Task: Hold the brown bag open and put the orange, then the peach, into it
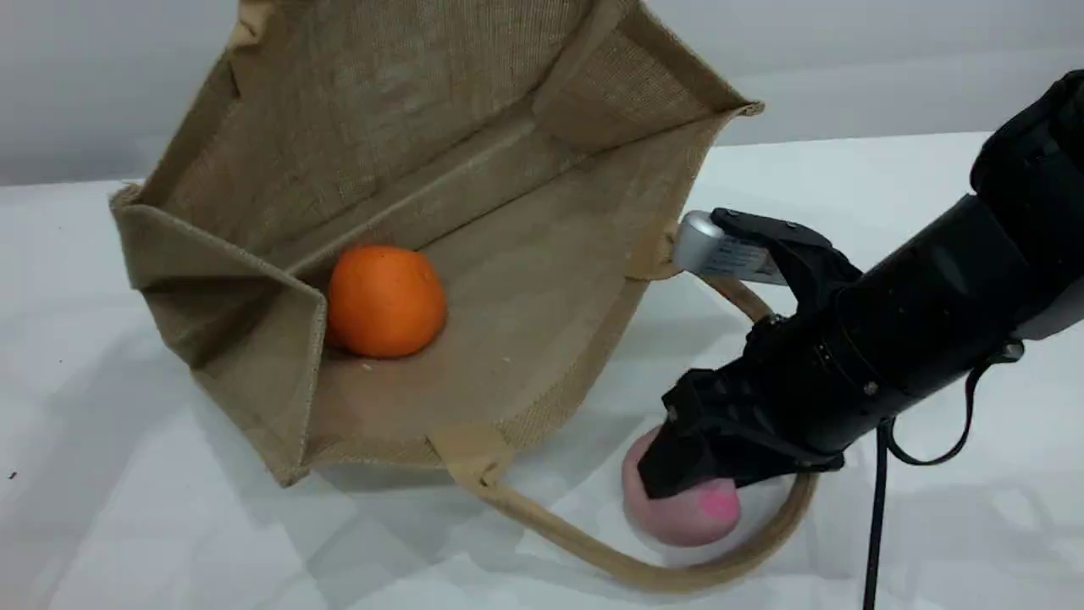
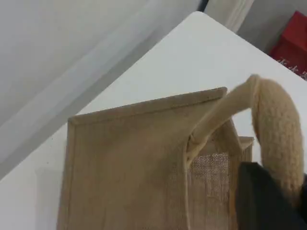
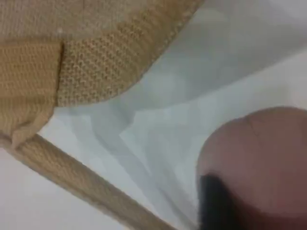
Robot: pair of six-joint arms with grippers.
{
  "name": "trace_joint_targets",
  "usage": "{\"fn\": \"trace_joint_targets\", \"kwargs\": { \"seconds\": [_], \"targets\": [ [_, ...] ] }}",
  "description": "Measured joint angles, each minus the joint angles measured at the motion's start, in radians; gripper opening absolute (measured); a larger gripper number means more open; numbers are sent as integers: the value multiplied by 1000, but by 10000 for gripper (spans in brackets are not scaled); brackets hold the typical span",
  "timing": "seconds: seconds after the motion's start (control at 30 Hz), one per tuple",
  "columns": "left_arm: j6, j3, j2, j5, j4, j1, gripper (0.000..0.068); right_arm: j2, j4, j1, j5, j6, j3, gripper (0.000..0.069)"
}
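Nearest us, we are seeing the peach (image 1: 682, 512) sitting on the worktop (image 1: 127, 525) inside the lower rope handle (image 1: 593, 555), with our right pincer (image 1: 677, 479) closing around it, grip not yet certain. Our left pincer (image 2: 261, 201) is clenching the upper handle (image 2: 276, 129), holding the brown bag (image 1: 542, 254) open; the orange (image 1: 385, 301) is lying inside.

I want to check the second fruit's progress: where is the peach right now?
In the scene view the peach lies on the white table at lower right, outside the brown bag, inside its lower handle loop, under the right gripper.
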Motion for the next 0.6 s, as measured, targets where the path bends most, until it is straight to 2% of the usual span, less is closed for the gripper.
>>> {"fn": "trace_joint_targets", "kwargs": {
  "seconds": [0.1, 0.17, 0.4, 0.6],
  "targets": [
    [0, 0, 0, 1, 0, 0, 78, 0, 0, 0, 20, 0, 0, 123],
    [0, 0, 0, 1, 0, 0, 78, 0, 0, 0, 43, 0, 0, 45],
    [0, 0, 0, 0, 0, 0, 78, -82, -19, -1, 57, 0, 4, 25],
    [0, 0, 0, 1, 0, 0, 78, -229, -208, -1, 44, 28, 4, 25]
  ]
}}
